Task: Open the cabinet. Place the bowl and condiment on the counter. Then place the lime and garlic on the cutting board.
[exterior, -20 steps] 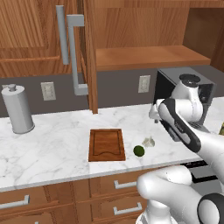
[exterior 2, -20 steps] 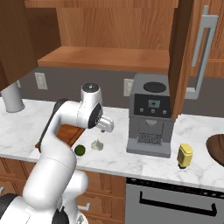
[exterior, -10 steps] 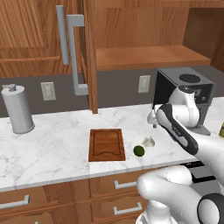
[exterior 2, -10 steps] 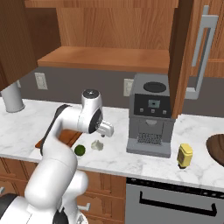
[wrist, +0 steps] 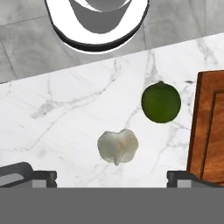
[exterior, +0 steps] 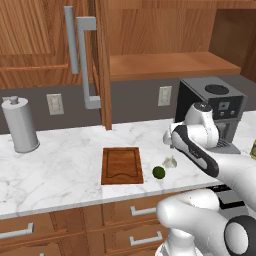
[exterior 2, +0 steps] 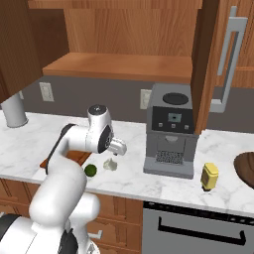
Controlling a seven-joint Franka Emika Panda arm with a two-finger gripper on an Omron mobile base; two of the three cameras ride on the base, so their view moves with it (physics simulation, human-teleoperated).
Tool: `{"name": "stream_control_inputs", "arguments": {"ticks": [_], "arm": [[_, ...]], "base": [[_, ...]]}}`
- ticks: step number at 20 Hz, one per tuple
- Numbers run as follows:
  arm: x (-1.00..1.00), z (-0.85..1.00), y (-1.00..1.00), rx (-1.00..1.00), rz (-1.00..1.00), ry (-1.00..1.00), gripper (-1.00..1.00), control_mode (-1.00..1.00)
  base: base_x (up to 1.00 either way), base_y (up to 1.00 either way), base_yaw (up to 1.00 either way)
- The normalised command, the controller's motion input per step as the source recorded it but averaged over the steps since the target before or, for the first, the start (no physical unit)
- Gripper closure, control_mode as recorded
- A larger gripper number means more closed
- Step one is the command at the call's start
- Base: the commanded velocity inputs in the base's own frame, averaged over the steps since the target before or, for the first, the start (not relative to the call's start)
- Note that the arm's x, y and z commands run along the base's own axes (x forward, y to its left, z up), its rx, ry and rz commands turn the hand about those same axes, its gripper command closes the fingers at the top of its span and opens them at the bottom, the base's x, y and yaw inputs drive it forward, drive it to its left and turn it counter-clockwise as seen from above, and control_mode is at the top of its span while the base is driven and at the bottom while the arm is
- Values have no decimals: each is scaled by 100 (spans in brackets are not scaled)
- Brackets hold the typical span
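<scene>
The cabinet point(exterior: 102, 60) stands open, its shelf point(exterior 2: 119, 67) bare. On the counter point(exterior: 60, 155) the garlic point(exterior: 170, 162) lies just right of the lime point(exterior: 158, 172), both right of the cutting board point(exterior: 120, 165). My gripper point(exterior: 170, 141) hangs open a little above the garlic. In the hand view the garlic point(wrist: 117, 146) sits between and just ahead of the fingertips point(wrist: 26, 174), with the lime point(wrist: 161, 103) farther off and the board point(wrist: 210, 131) at the right. The bowl point(exterior 2: 245, 168) and the condiment point(exterior 2: 210, 176) stand on the counter right of the coffee machine.
A black and grey coffee machine point(exterior 2: 171, 129) stands close to the right of the garlic. A tall grey cylinder with a knob point(exterior: 20, 125) is at the far left of the counter. Drawers point(exterior: 140, 215) and a dishwasher front point(exterior 2: 198, 228) lie below the front edge.
The hand has come down and slightly forward, closer over the garlic. Its fingers have stayed open. Lime, garlic and board have not moved.
</scene>
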Motion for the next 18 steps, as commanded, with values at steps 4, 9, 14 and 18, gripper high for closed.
{"name": "stream_control_inputs", "arguments": {"ticks": [4, 9, 14, 18], "arm": [[18, -16, 0, -6, 0, 0, -100, -100], [1, -15, 0, -1, 0, 0, -100, -100], [0, -19, 1, 0, 0, 0, -100, -100], [0, -24, 1, 0, 0, 0, -100, -100]], "base": [[0, 0, 0], [0, 0, 0], [0, 0, 0], [0, 0, 0]]}}
